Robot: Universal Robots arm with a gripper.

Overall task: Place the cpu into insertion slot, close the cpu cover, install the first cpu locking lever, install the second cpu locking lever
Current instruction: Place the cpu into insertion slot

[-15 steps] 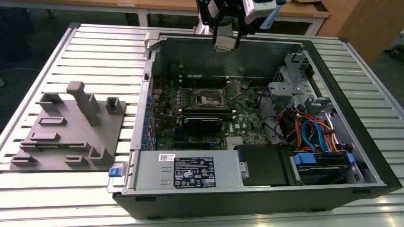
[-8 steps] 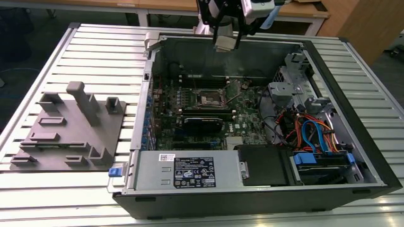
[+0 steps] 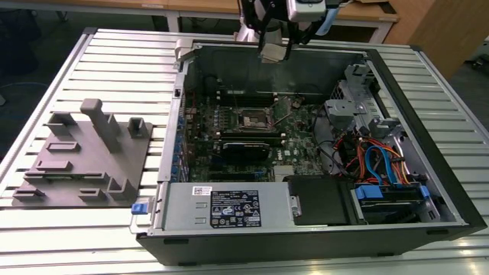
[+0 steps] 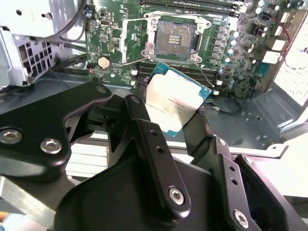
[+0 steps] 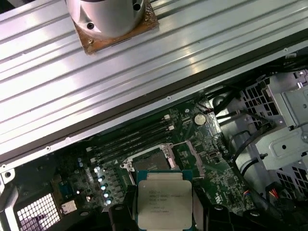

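Note:
My gripper [image 3: 273,54] hangs above the far wall of the open computer case [image 3: 428,143], shut on the cpu [image 4: 175,101], a flat square chip with a dull silver top. In both wrist views the black fingers [image 4: 144,125] clamp its two opposite edges. The cpu [image 5: 163,204] is well above the green board. The insertion slot [image 4: 174,39] lies below with its dark centre bare, and it sits mid-board in the exterior view [image 3: 255,120]. A thin wire locking lever [image 4: 126,45] stands swung out beside it. I cannot tell the cpu cover apart from the slot's silver rim.
Long black memory slots [image 5: 130,139] run beside the socket. A drive cage [image 3: 355,109] and coloured cables [image 3: 378,163] fill the case on the exterior view's right, with a power supply [image 3: 229,207] at the front. A grey fixture plate [image 3: 84,154] rests on the slatted table [image 3: 114,63].

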